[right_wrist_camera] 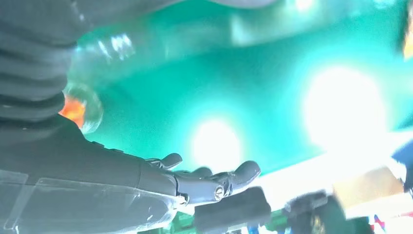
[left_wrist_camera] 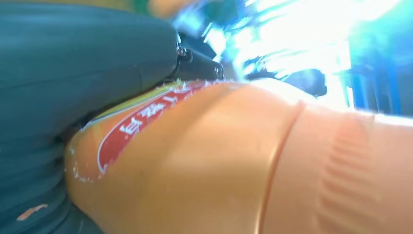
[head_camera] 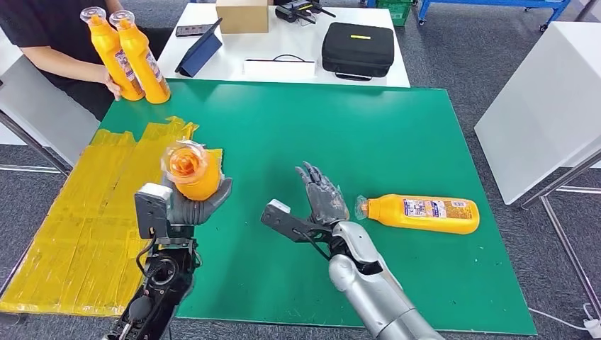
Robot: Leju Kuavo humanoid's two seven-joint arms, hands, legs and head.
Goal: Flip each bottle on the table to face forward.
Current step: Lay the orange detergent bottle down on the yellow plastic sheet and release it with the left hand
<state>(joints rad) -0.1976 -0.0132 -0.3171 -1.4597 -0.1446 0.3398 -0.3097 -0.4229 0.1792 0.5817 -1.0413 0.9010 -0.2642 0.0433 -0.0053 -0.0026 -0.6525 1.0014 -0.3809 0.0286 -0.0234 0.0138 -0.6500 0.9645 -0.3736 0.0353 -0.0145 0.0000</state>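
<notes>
Head view | left robot hand [head_camera: 195, 202] grips orange bottle [head_camera: 193, 172]; right robot hand [head_camera: 322, 195] spread, empty | second bottle [head_camera: 422, 213] lies beside it

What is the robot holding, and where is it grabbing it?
The left hand holds an orange bottle around its body, cap end toward the camera. The right hand is open and holds nothing.
</notes>
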